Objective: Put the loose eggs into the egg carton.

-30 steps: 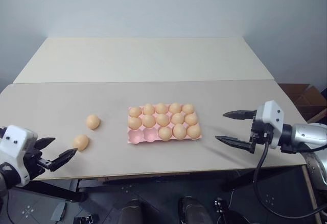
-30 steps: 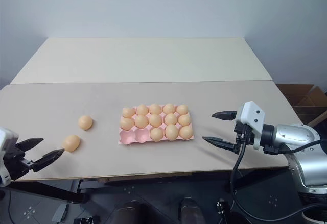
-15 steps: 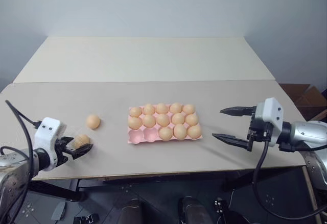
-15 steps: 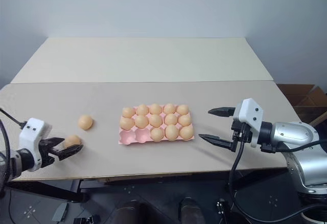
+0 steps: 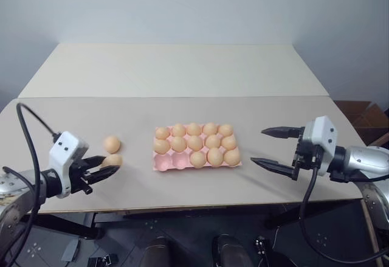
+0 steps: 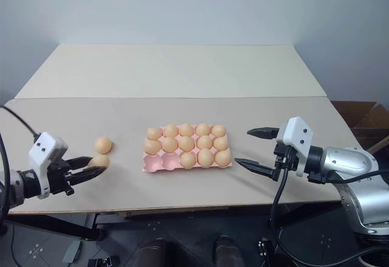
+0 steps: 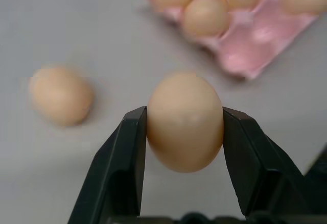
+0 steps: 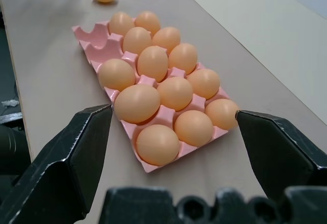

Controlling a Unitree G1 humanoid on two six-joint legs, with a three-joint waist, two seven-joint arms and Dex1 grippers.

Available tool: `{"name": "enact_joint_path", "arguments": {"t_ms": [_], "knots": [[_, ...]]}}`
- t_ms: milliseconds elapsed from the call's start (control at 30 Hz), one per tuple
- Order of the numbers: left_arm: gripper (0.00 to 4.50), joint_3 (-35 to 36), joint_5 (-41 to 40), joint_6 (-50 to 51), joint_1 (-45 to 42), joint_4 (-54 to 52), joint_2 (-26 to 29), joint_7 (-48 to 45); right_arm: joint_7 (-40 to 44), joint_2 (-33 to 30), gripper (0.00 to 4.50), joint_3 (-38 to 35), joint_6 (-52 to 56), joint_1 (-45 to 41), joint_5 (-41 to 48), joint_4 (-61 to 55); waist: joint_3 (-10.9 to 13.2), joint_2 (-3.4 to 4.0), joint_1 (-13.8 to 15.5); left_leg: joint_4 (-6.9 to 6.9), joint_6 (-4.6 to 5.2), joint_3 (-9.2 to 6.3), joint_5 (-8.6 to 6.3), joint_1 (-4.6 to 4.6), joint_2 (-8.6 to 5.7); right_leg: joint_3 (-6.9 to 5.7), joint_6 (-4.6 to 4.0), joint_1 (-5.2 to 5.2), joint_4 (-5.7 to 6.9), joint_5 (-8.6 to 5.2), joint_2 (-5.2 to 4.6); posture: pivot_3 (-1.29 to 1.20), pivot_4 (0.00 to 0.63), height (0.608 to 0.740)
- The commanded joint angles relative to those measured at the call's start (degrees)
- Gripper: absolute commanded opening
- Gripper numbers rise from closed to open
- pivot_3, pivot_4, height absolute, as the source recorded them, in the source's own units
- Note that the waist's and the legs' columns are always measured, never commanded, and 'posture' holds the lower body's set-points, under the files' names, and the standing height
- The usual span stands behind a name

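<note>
Left wrist view: one egg (image 7: 185, 122) is seen clamped in the left hand (image 5: 104, 169), another loose egg (image 5: 111, 144) lies on the counter (image 5: 255, 182), two front cups of the egg carton (image 5: 196, 148) remain unfilled, and the right hand (image 5: 271, 148) is held apart.

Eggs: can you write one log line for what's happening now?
left gripper: shut on egg | right gripper: open | egg carton: two cups empty | loose egg: on table

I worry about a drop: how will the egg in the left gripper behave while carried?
The egg looks smooth and rounded, pinched by the left gripper on two narrow sides, so it may slip or twist. Probably fragile. If dropped on the table, it would likely roll.
</note>
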Motion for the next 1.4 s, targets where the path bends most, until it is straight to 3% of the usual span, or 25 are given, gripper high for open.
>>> {"name": "enact_joint_path", "arguments": {"t_ms": [33,200,433,667,767,933,1133,1400], "knots": [[2.25,-7.02,-0.49,-3.33,-6.68,-1.24,-2.17,-0.61,-0.59,0.41,4.50,-0.26,-0.93,-1.44,0.54,-1.61,0.00,0.00,0.37,0.01,0.00,-0.01,0.01,0.00,-0.02,0.00,0.01,0.01,0.01,0.01,0.01,0.00,0.150,0.740],[2.25,-21.54,4.45,-4.58,-17.62,4.22,-9.04,1.03,-1.96,1.27,4.50,0.28,-0.74,-1.80,0.17,-2.37,-0.02,0.00,0.29,0.21,0.00,-0.06,0.01,-0.03,-0.07,0.01,0.36,0.16,-0.01,0.22,0.03,0.00,0.150,0.740],[2.25,-28.25,7.06,-4.17,-22.20,8.08,-13.09,1.24,-3.65,1.32,4.50,-0.33,-0.13,-0.11,0.54,-4.35,-0.02,-0.01,-0.23,0.22,0.06,-0.16,-0.02,-0.12,-0.07,0.00,0.42,0.09,-0.05,0.23,0.07,0.00,0.150,0.740],[4.43,-28.84,8.87,-5.30,-22.92,7.65,-12.88,1.18,-4.02,1.14,4.50,-0.72,-0.16,0.83,0.76,-4.64,-0.02,-0.01,-0.28,0.26,0.06,-0.17,-0.01,-0.10,-0.08,0.01,0.42,0.11,-0.02,0.24,0.06,0.00,0.150,0.740],[4.47,-24.33,6.05,-5.01,-22.30,5.43,-12.68,1.11,-3.96,1.23,4.50,-0.58,-0.33,0.56,0.89,-4.59,-0.02,-0.02,-0.29,0.27,0.06,-0.17,-0.01,-0.10,-0.08,0.01,0.42,0.11,-0.02,0.24,0.06,0.00,0.150,0.740],[4.47,-8.64,-0.88,-4.73,-16.46,1.99,-7.75,-1.83,-3.43,1.42,4.50,-0.06,-0.87,0.31,0.93,-4.28,-0.02,-0.01,-0.98,0.24,0.06,-0.19,-0.02,-0.09,-0.02,0.01,0.41,0.08,-0.03,0.23,0.07,0.00,0.150,0.740],[4.47,6.17,1.72,-8.33,0.52,1.19,-2.42,-6.32,-2.15,1.53,4.50,0.69,-1.54,-0.50,0.83,-3.04,-0.01,0.01,-1.21,0.20,0.06,-0.14,-0.02,0.00,0.01,0.01,0.36,0.07,0.02,0.18,0.06,0.00,0.150,0.740],[4.47,17.13,3.46,-10.30,14.80,0.96,-4.54,-6.38,0.13,0.76,4.50,0.95,-1.46,-2.81,0.89,-0.60,0.00,-0.01,-0.12,0.26,0.04,-0.09,-0.01,-0.01,0.00,-0.03,-0.05,0.10,-0.01,-0.06,-0.02,0.00,0.150,0.740]]}}
